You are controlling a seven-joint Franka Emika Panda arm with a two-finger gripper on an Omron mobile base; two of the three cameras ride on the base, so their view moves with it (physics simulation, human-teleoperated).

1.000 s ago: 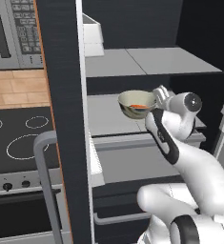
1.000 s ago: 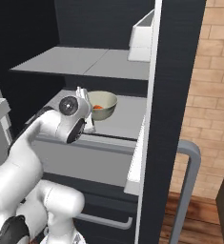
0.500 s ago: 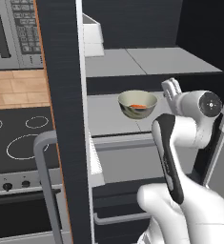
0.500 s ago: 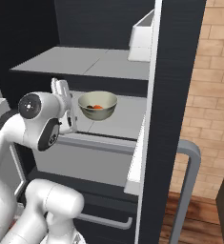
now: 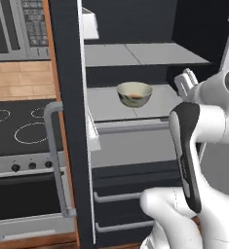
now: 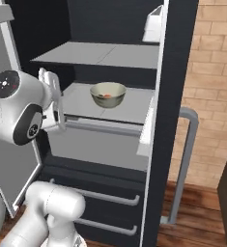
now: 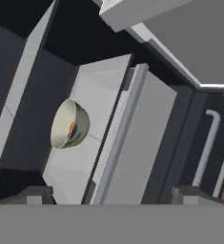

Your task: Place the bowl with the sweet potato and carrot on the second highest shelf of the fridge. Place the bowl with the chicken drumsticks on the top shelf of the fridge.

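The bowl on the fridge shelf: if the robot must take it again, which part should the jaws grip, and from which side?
Probably the rim of the bowl, on the side facing the open fridge front. It stands upright on the second shelf with its mouth up, and its round wall gives no flat hold. The top shelf above limits a straight descent, so the gripper should enter from the front, angled down.

I see my gripper (image 5: 185, 80) raised at chest height on a bent white arm, wrist rolled sideways. Its two fingertips (image 7: 35, 194) stand spread wide apart with nothing held between them. The dark-jointed elbow sits below.
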